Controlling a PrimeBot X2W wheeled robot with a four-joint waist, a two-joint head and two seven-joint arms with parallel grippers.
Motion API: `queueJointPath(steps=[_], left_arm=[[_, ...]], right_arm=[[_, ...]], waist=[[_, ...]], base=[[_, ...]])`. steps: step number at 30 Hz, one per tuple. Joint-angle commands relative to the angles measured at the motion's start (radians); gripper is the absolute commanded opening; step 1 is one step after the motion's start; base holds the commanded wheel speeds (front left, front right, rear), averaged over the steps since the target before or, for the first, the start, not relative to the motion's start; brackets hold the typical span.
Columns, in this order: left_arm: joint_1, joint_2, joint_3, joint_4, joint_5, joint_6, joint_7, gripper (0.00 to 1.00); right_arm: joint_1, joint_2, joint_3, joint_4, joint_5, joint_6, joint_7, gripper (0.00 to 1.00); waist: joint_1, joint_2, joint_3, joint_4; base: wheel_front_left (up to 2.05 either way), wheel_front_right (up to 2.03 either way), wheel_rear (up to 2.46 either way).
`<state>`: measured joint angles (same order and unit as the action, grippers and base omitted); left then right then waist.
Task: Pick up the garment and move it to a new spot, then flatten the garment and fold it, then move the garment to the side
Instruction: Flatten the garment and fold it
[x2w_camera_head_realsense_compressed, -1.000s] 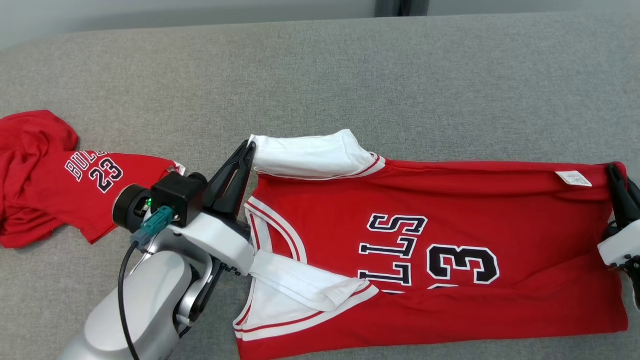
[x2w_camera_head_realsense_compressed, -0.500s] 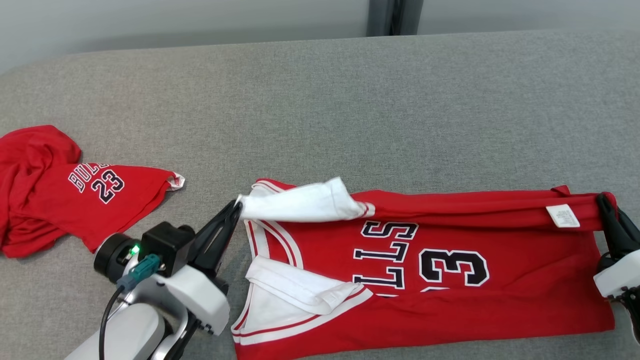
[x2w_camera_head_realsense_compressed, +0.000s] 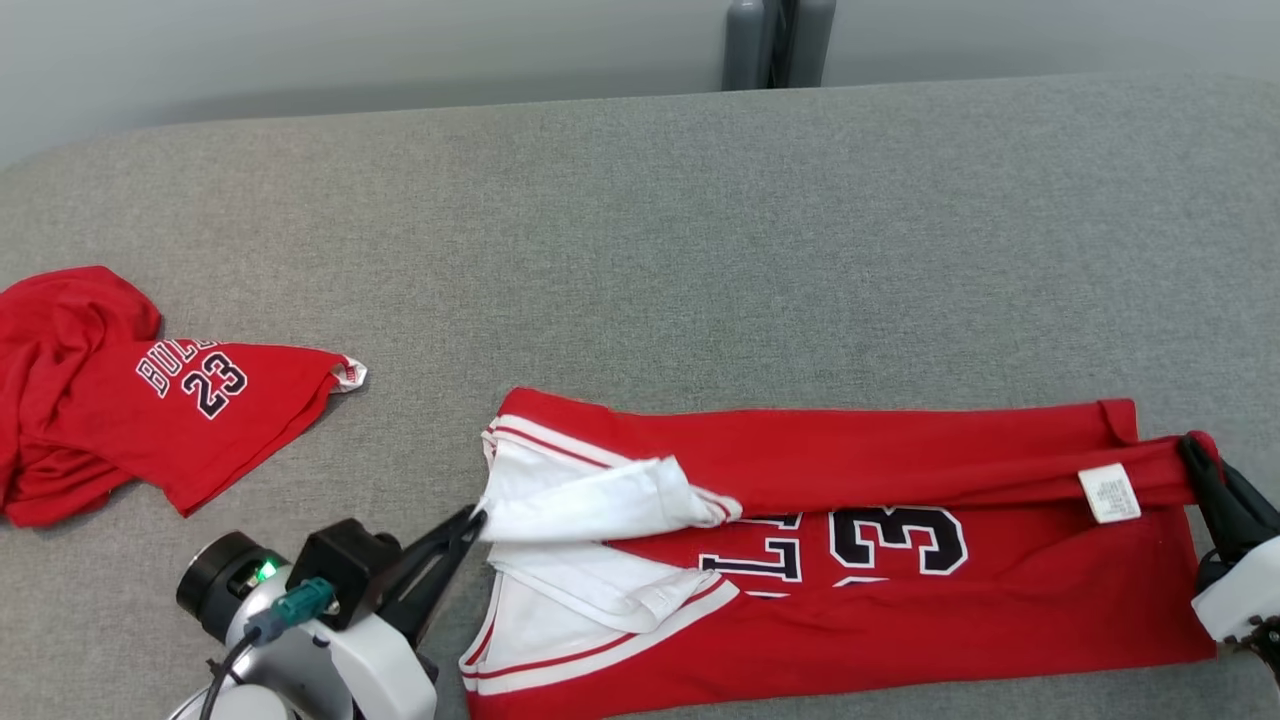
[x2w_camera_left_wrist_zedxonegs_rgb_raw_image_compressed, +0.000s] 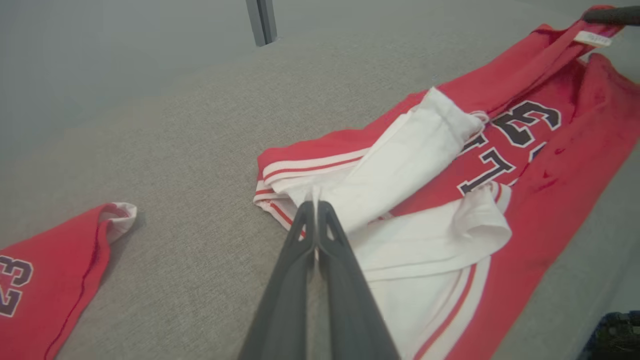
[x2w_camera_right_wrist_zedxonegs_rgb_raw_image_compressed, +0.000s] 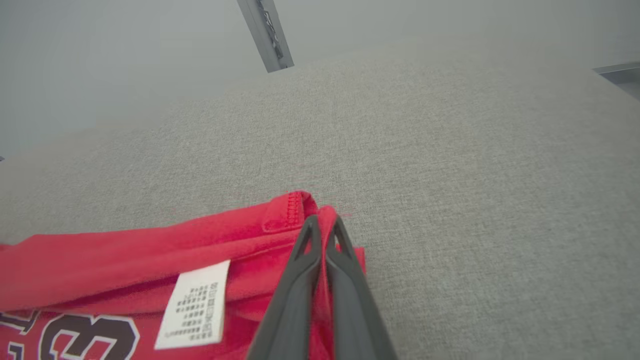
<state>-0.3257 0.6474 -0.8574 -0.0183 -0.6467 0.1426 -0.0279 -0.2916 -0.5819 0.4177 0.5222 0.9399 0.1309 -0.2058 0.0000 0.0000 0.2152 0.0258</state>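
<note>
Garment (x2w_camera_head_realsense_compressed: 900, 620) held taut 9-to-3, left gripper (x2w_camera_head_realsense_compressed: 478, 514) pinching white sleeve (x2w_camera_head_realsense_compressed: 600, 498) & right gripper (x2w_camera_head_realsense_compressed: 1189, 443) pinching hem corner (x2w_camera_head_realsense_compressed: 1150, 470), prob. to fold far edge toward 6.

The jersey (x2w_camera_head_realsense_compressed: 1000, 620) is red with white-and-red striped trim, white lining, black white-edged lettering and a white label (x2w_camera_head_realsense_compressed: 1108, 493). A second red garment (x2w_camera_head_realsense_compressed: 100, 420) carries a matching "23". The worktop (x2w_camera_head_realsense_compressed: 700, 250) is heathered grey.
</note>
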Motion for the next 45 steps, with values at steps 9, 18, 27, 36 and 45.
queueJointPath(steps=[9,18,27,36,45], left_arm=[[0.033,0.061,-0.052,-0.077,0.01,-0.018,0.098,0.0],[0.043,0.091,-0.082,-0.114,-0.006,-0.041,0.157,0.0],[0.057,0.084,-0.074,-0.112,-0.038,-0.03,0.157,1.0],[0.042,0.032,0.014,-0.084,-0.07,0.036,0.033,1.0],[0.029,-0.098,0.119,-0.017,-0.092,0.116,-0.164,1.0]], right_arm=[[0.077,-0.043,-0.018,-0.088,0.049,0.0,0.109,0.0],[0.141,-0.044,-0.071,-0.173,0.063,0.0,0.196,0.0],[0.204,-0.029,-0.139,-0.196,0.102,0.0,0.308,1.0],[0.208,0.017,-0.247,-0.229,0.041,0.0,0.25,1.0],[0.184,0.098,-0.293,-0.276,-0.071,0.0,0.13,1.0]], waist=[[0.0,0.0,-0.006,-0.003],[0.0,0.0,-0.005,-0.007],[0.0,0.0,-0.014,-0.002],[0.0,0.0,-0.037,-0.01],[0.0,0.0,-0.064,-0.021]], base=[[0.0,0.0,0.0],[0.0,0.0,0.0],[0.0,0.0,0.0],[0.0,0.0,0.0],[0.0,0.0,0.0]])
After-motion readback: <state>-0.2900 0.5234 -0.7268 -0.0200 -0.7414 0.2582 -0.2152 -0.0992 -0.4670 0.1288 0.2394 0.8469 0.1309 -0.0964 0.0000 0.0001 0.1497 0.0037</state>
